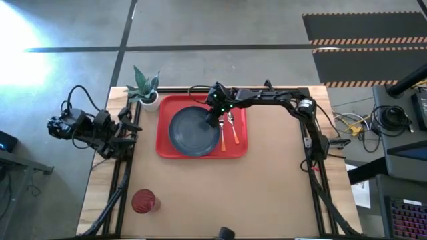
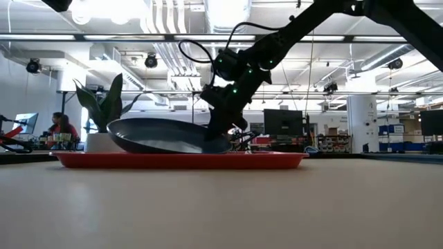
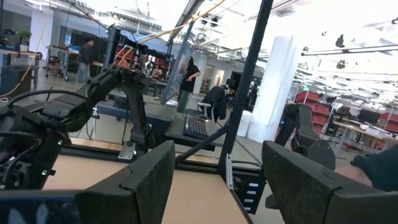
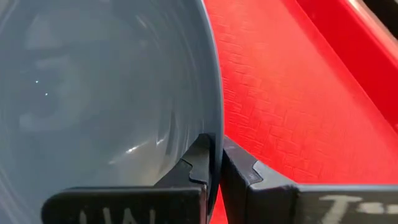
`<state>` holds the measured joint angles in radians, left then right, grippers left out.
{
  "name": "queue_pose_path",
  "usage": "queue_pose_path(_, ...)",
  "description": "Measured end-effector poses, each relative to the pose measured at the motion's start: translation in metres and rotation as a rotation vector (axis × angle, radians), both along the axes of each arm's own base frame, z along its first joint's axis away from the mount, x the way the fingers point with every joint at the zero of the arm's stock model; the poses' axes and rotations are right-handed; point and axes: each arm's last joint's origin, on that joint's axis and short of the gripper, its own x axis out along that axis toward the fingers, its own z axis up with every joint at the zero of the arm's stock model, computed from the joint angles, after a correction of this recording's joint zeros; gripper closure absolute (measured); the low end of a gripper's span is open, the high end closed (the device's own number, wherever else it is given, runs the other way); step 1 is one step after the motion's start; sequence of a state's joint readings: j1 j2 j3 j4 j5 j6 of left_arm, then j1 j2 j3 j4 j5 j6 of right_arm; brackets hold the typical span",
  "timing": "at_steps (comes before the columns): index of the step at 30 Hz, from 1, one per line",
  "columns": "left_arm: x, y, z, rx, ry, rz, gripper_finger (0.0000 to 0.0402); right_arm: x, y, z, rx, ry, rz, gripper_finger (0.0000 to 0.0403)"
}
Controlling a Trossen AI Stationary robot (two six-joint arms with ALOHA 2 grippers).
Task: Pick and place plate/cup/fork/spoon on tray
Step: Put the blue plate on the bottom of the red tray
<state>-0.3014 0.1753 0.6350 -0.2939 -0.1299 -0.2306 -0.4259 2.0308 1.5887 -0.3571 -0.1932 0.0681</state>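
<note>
The dark slate-blue plate (image 1: 192,132) is on the red tray (image 1: 170,148), tilted in the low view (image 2: 163,135). My right gripper (image 1: 213,120) is shut on the plate's right rim. Two orange-handled utensils, the fork and the spoon, lie side by side on the tray right of the plate (image 1: 223,141) (image 1: 235,137); the fork is the one next to the plate. The red cup (image 1: 144,201) stands on the table near its front left. My left gripper (image 3: 217,155) is open and empty at the table's left edge (image 1: 127,130). My right gripper pinches the plate's rim (image 4: 214,134) between its two fingers, one finger on the plate's inner face (image 4: 198,158) and one on the outer side (image 4: 239,168). The fingers slant down from the table's far right side. The plate is tilted, its lower side (image 2: 208,148) on the tray.
A white pot with a green plant (image 1: 147,90) stands at the tray's far left corner. Bare tabletop (image 1: 267,193) lies in front of and to the right of the tray. People and desks show in the room beyond.
</note>
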Motion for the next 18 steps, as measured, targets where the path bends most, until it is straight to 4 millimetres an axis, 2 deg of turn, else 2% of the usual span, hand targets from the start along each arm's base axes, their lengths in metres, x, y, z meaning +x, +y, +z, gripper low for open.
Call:
queue_pose_path(10, -0.0001, 0.0, -0.0001, 0.001, 0.001, 0.0, 0.0176, 0.0004, -0.0002, 0.0004, -0.014, -0.004, 0.013, 0.0392)
queue_pose_path(18, -0.0002, 0.0001, 0.0, 0.001, 0.0, 0.0, 0.0176, 0.0, -0.0004, -0.0003, -0.037, 0.006, 0.024, 0.0354)
